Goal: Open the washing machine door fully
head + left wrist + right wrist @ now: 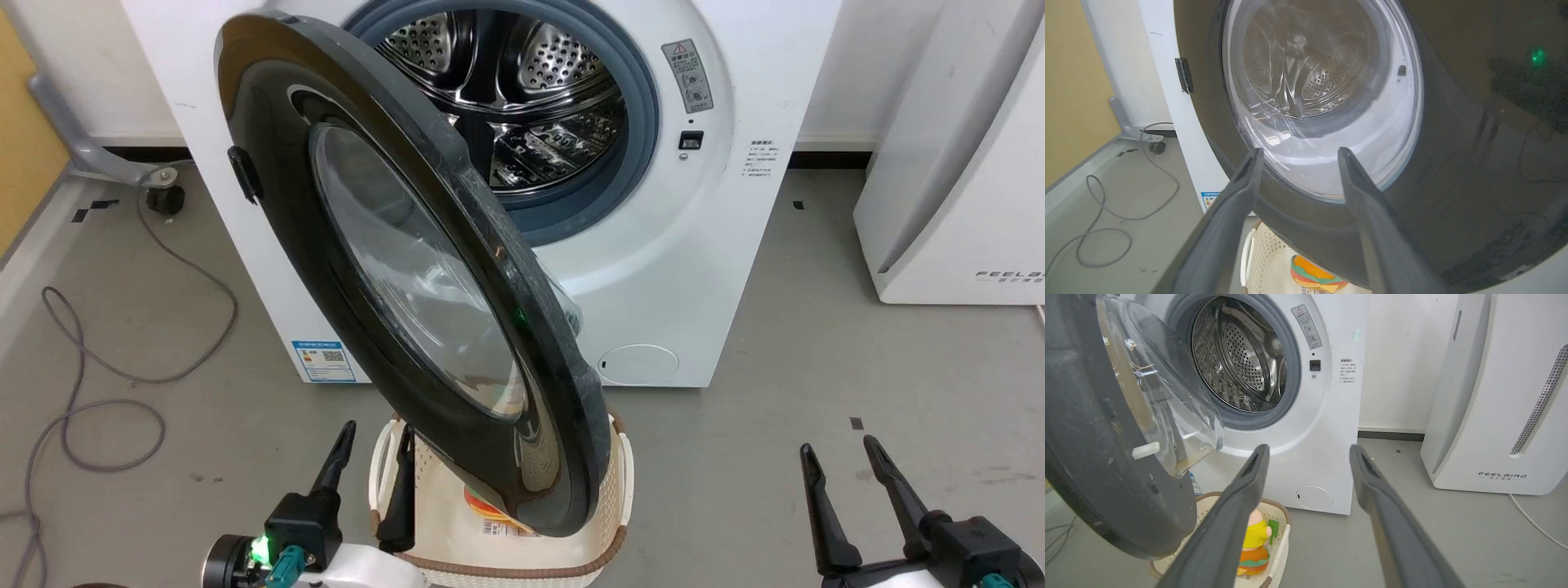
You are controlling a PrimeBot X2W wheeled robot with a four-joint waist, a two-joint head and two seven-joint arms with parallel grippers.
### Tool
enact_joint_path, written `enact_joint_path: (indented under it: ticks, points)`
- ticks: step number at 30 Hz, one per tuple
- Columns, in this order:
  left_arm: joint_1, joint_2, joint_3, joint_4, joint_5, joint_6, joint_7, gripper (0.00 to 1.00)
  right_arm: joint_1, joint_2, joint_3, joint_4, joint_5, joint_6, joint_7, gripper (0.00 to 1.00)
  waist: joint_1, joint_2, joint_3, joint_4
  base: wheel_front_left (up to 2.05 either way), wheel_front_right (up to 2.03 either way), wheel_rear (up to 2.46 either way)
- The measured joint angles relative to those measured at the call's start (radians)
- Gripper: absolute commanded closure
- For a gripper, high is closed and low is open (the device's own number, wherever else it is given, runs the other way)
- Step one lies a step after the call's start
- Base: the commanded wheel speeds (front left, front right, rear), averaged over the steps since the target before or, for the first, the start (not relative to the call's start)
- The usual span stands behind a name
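Dark-fingered left hand (371, 449) and right hand (841, 461) point forward, both spread, before the half-swung washing machine door (384, 269).

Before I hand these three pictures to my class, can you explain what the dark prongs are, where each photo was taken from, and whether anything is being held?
The prongs are a wheeled robot's two pincers. One photo looks down from its head: left pincer, right pincer. The other two come from cameras on each wrist, looking along the fingers. Ahead stands a washer, its door swung partly out, above a basket on the floor holding a colourful toy. A white appliance stands beside the washer. Both pincers are open and hold nothing.
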Motion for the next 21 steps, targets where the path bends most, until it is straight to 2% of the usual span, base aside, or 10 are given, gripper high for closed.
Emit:
enact_joint_path:
  ticks: [1, 13, 21]
  points:
    - [0.000, 0.000, -0.001, 0.001, -0.001, 0.000, 0.000, 1.00, 0.000, 0.000, 0.001, 0.002, 0.008, 0.000, 0.000, 0.00, 0.0000, 0.0000, -0.001, 0.001, 0.00, 0.00, 0.00]
    - [0.000, 0.000, 0.003, -0.012, -0.026, 0.008, 0.000, 1.00, 0.000, 0.000, -0.007, 0.022, 0.018, 0.000, 0.000, 0.00, 0.0000, 0.0000, -0.008, 0.004, 0.00, 0.00, 0.00]
    - [-0.014, 0.000, 0.021, -0.128, -0.020, 0.022, 0.000, 1.00, 0.000, 0.000, -0.008, 0.046, 0.024, 0.000, 0.000, 0.00, 0.0000, 0.0000, -0.009, 0.010, 0.00, 0.00, 0.00]
